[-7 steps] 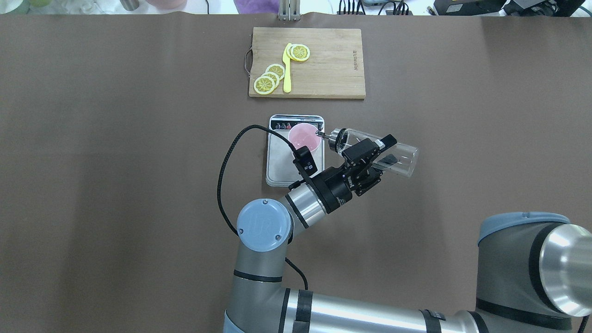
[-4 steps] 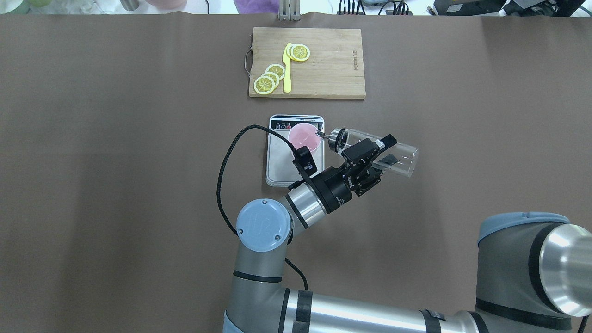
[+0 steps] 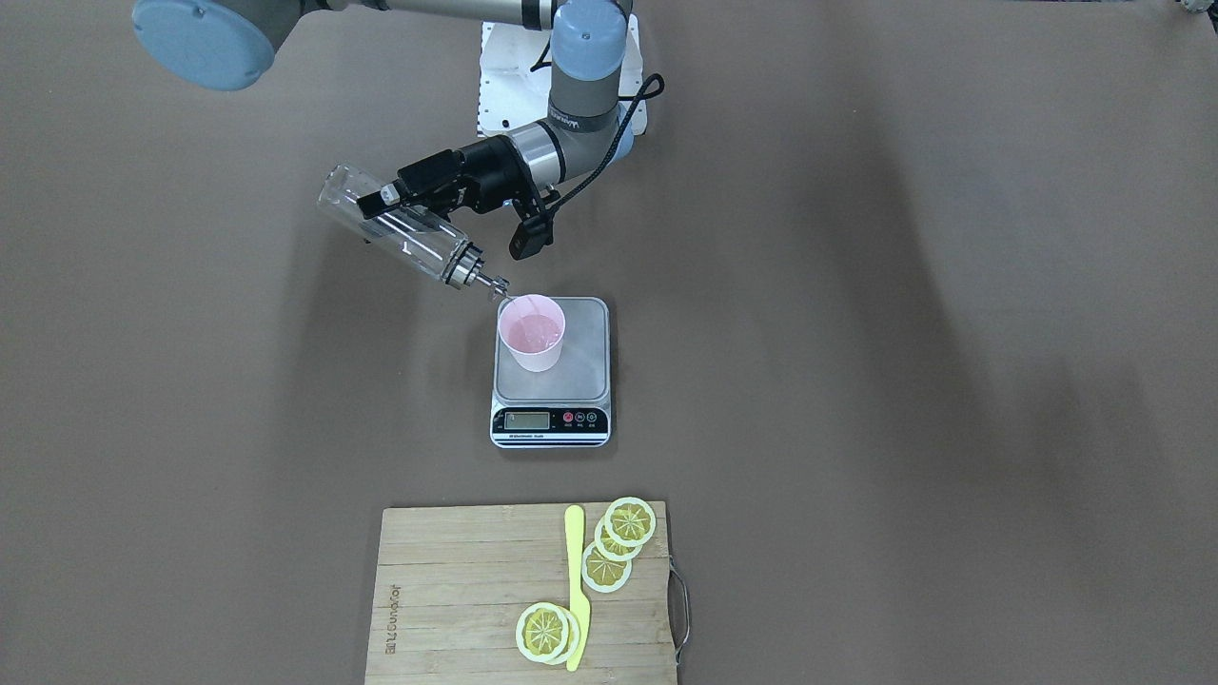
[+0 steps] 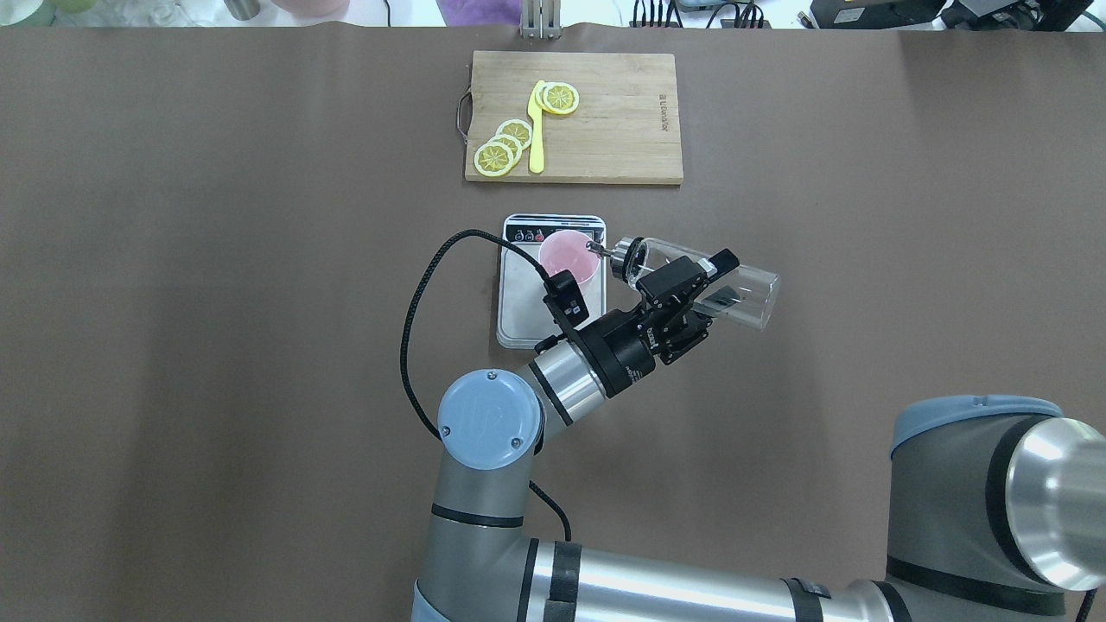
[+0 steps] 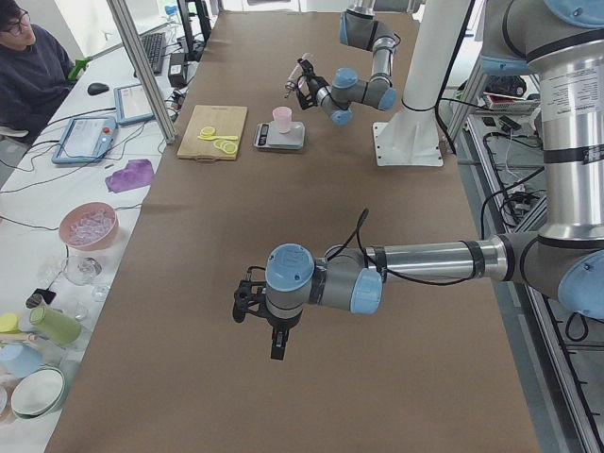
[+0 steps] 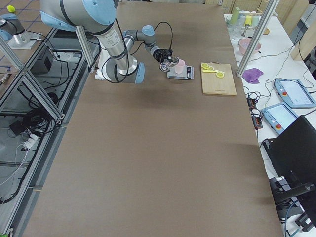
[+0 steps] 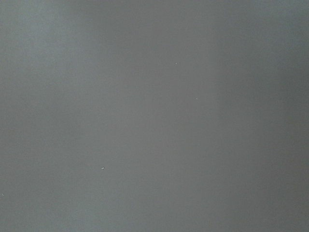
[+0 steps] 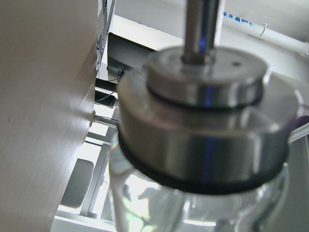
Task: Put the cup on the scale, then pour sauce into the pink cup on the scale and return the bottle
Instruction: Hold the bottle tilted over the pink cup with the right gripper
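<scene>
The pale pink cup stands upright on the steel scale, near its display end. My right gripper is shut on the clear glass bottle. The bottle is tilted, base high, and its metal spout reaches over the cup's rim. In the right wrist view the metal cap fills the frame. My left gripper hangs over bare table far from the scale; I cannot tell whether it is open or shut.
A bamboo cutting board with lemon slices and a yellow knife lies beyond the scale. A person sits at a side bench with tablets and bowls. The left wrist view shows only brown tabletop.
My right arm and the bottle have crept a little toward the cup, spout still over its rim. Cup and scale have not moved.
</scene>
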Action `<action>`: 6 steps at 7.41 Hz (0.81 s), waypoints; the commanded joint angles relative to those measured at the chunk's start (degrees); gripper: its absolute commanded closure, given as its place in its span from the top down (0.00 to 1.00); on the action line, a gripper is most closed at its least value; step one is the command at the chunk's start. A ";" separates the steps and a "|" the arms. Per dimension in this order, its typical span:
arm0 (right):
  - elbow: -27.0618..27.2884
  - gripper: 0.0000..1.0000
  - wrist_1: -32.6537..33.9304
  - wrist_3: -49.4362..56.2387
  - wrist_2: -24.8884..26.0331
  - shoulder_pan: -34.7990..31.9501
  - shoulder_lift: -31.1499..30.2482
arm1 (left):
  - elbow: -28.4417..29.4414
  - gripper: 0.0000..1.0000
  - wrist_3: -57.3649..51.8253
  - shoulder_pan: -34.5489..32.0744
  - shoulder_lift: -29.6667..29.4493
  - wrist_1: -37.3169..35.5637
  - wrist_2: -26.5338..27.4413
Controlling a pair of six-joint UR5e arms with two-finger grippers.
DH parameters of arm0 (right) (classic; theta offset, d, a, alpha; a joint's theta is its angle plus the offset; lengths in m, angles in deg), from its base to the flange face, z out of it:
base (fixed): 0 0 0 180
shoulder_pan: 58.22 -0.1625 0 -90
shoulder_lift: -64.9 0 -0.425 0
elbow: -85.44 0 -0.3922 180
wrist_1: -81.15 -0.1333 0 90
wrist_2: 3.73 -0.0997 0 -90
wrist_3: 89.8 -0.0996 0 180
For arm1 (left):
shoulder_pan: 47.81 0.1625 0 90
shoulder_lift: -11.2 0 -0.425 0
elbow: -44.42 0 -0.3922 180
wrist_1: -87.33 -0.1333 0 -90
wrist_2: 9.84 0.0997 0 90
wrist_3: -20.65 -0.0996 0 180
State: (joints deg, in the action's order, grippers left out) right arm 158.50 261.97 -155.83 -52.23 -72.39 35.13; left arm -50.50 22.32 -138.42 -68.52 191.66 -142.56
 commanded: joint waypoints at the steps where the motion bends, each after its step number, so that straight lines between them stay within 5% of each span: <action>1: 2.34 0.00 -0.28 -0.33 0.07 -0.07 -0.02 | -0.09 0.98 0.00 -0.01 0.00 0.00 0.00; 6: 10.68 0.00 -4.58 0.19 0.42 -0.34 -1.68 | -0.44 0.98 0.00 -0.01 0.00 0.09 0.00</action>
State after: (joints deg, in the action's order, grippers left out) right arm 166.45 259.02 -156.06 -51.91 -72.64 34.17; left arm -50.71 22.31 -138.36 -68.51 191.74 -142.56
